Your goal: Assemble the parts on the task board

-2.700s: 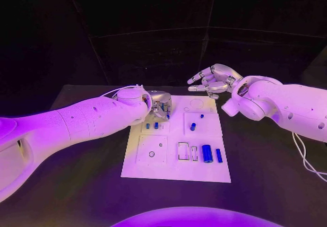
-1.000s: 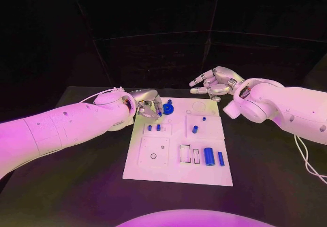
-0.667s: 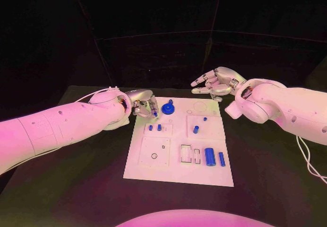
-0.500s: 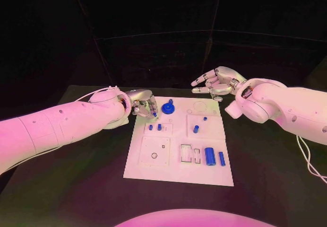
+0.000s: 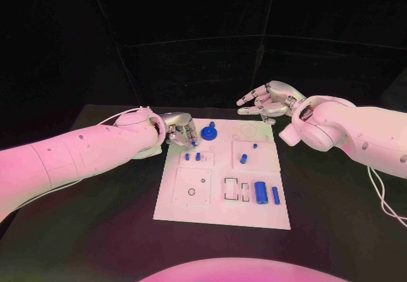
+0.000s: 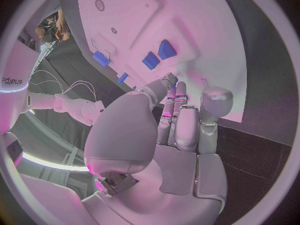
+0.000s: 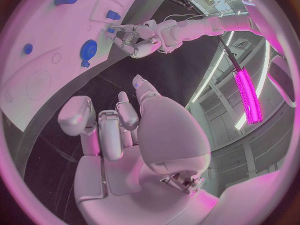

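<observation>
both hands near the far end of the task board, the left holding a small blue peg, the right empty

head view: the left arm reaches in across the black desk (image 5: pixel 102 235) and ends at the far left corner of the white task board (image 5: pixel 199 211). the left hand (image 5: pixel 180 133) sits low there, its fingers curled downward at the board's edge, just beside a round blue part (image 5: pixel 209 136) that stands on the board; a small blue peg shows at the fingertips. the right hand (image 5: pixel 270 100) is raised beyond the board's far right corner, apart from it, palm turned toward the left hand, fingers loosely bent and spread, holding nothing. on the board, two small blue pegs (image 5: pixel 192 157) stand near the left hand, one blue peg (image 5: pixel 243 158) lies tilted further right, and a thick blue cylinder (image 5: pixel 260 192) with a thinner blue rod (image 5: pixel 276 195) lies toward the near right side.

left wrist view: the left hand (image 6: pixel 181 130) has its fingers held close together and pointing toward the board's edge, fingertips (image 6: pixel 175 87) close to the white surface; whether they touch it cannot be told. blue pegs (image 6: pixel 158 55) lie just past them. a small blue peg is held at the fingertips.

right wrist view: the right hand (image 7: pixel 119 130) is empty, fingers gently bent and apart, well above the board (image 7: pixel 37 45). beyond it the left hand (image 7: pixel 134 40) is next to the round blue part (image 7: pixel 88 50).
</observation>
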